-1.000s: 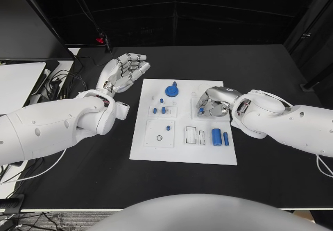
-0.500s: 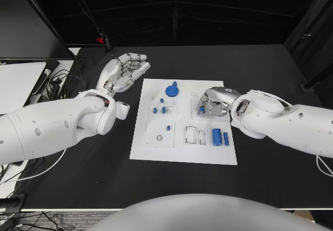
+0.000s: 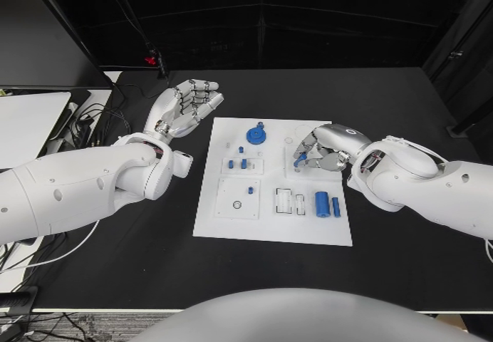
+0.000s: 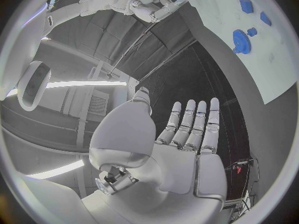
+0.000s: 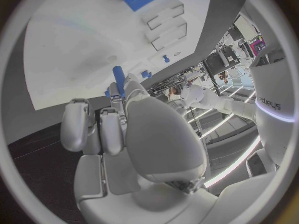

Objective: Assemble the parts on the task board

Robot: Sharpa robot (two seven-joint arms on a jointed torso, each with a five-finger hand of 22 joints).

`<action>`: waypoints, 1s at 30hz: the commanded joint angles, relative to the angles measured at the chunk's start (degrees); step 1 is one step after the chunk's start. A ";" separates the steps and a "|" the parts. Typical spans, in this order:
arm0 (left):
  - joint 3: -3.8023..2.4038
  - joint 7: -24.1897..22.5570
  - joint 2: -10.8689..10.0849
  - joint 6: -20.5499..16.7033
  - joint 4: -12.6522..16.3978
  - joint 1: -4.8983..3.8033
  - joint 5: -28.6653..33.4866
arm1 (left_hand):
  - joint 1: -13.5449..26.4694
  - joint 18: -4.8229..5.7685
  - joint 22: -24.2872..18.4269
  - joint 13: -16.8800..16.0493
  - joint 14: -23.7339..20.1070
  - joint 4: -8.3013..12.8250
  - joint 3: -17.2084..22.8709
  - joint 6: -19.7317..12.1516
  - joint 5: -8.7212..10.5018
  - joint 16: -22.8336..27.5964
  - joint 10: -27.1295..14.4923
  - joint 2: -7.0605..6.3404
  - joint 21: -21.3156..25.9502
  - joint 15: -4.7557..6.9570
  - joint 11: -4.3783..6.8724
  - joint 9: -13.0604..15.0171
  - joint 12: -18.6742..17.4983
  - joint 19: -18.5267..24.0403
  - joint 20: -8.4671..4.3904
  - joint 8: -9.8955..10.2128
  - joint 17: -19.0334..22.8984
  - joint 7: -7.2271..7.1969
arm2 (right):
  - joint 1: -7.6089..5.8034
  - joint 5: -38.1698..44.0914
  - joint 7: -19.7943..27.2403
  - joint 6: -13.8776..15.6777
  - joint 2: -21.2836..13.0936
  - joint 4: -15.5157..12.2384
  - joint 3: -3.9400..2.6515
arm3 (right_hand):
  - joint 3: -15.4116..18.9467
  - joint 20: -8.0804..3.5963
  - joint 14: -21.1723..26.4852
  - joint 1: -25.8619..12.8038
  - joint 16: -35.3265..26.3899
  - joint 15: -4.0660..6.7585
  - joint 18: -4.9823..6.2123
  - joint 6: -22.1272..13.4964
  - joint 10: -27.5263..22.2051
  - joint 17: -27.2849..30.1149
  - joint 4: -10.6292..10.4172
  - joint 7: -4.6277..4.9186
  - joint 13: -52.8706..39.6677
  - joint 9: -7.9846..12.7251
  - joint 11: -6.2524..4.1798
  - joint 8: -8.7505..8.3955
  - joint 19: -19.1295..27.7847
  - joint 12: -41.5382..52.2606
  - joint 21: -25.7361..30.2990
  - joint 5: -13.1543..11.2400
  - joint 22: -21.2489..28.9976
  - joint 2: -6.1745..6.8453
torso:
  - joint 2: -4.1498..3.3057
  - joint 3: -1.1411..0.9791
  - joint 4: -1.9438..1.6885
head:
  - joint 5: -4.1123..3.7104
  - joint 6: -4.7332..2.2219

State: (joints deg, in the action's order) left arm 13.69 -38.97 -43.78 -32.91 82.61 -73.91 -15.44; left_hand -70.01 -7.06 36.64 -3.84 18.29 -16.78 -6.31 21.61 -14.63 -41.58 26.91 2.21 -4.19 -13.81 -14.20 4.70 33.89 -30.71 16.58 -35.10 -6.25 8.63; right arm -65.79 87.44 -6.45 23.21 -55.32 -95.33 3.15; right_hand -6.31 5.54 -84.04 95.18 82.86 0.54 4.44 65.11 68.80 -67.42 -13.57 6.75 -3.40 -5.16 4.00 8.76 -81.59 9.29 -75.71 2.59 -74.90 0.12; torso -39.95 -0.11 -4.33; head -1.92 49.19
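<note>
The white task board (image 3: 269,228) lies mid-table. On it are a blue gear (image 3: 255,135), small blue pegs (image 3: 239,163) and a blue cylinder (image 3: 320,201) beside the near right slots. My right hand (image 3: 320,148) hovers over the board's far right part and pinches a small blue peg (image 3: 298,162) between its fingertips; the right wrist view shows the peg (image 5: 118,80) upright above the board (image 5: 74,50). My left hand (image 3: 190,103) is open, fingers spread, over the black table beside the board's far left corner. The left wrist view shows the gear (image 4: 239,37) and the right hand (image 4: 152,6).
A white flat object (image 3: 26,121) and loose cables (image 3: 87,117) lie at the table's left edge. A small red item (image 3: 149,60) sits at the far left. Black tabletop surrounds the board on all sides.
My right hand with the blue peg has shifted slightly toward the far side, and its forearm has swung outward to the right. The left hand has stayed still.
</note>
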 commanded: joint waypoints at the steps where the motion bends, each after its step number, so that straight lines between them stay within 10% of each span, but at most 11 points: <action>1: -0.05 -6.94 -0.06 0.01 0.12 -0.05 0.05 | 0.06 0.53 -0.09 0.08 -0.13 0.07 -0.38 -0.36 -0.13 -0.38 -0.39 0.45 -0.29 0.09 -0.02 -0.10 0.39 -0.23 -0.03 -0.37 0.09 7.96 | -0.85 -4.49 3.39 5.92 -0.59 -1.60 -0.20 | -0.28 -0.36 -2.28 0.53 0.12 0.43 -0.32 0.17 1.08 -0.02 -0.30 0.24 0.00 0.14 -0.58 -0.42 -0.01 -0.58 -0.15 0.22 -3.84 0.14 | 0.01 0.03 0.06 | 0.27 0.03; 17: -0.05 -6.97 0.38 0.38 -0.23 0.13 0.05 | 0.05 0.54 -0.13 0.09 -0.18 0.06 -0.48 -0.38 -0.16 -0.43 -0.44 0.45 -0.29 0.08 -0.02 -0.15 0.43 -0.22 -0.03 -0.41 0.19 7.96 | -2.17 -7.83 5.76 1.64 7.91 -1.09 -0.37 | -0.69 -0.27 -2.33 0.85 0.16 0.31 -0.31 0.15 1.22 -0.19 -0.41 0.38 -0.01 0.28 -0.45 -0.79 0.02 -1.44 -0.08 0.26 -3.81 0.03 | -0.06 0.07 -0.04 | 2.01 0.23; 30: -0.05 -6.98 0.44 0.34 0.03 0.13 0.05 | 0.35 0.56 -0.23 0.11 -0.36 -0.02 -0.78 -0.45 0.12 -0.50 -0.59 0.54 -0.27 0.06 -0.04 -0.27 0.49 -0.16 -0.02 -0.47 0.44 7.97 | 0.20 -1.46 3.56 -6.52 15.15 1.78 -0.29 | -0.91 -0.18 -2.29 0.96 0.08 0.21 -0.27 0.00 1.23 0.03 -0.51 0.52 -0.01 0.41 -0.32 -1.12 0.11 -2.08 0.08 0.27 -3.72 0.03 | -0.01 0.03 -0.06 | 2.96 0.81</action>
State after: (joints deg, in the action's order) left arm 13.69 -38.97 -43.41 -32.86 82.50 -73.69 -15.44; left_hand -69.89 -7.06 36.46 -3.79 18.29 -16.89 -6.76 21.61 -14.63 -41.80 26.79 2.32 -4.19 -13.80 -14.32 4.48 34.11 -30.71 16.58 -35.31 -5.86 8.63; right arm -65.65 82.18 -1.96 21.06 -40.46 -93.66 2.87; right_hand -6.78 5.55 -84.04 95.63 82.86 0.53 4.43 65.18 69.01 -67.44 -14.06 6.90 -3.36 -4.76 4.19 7.90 -81.59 7.42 -75.71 2.67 -74.90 0.13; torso -40.00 -0.01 -4.42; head 0.73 49.89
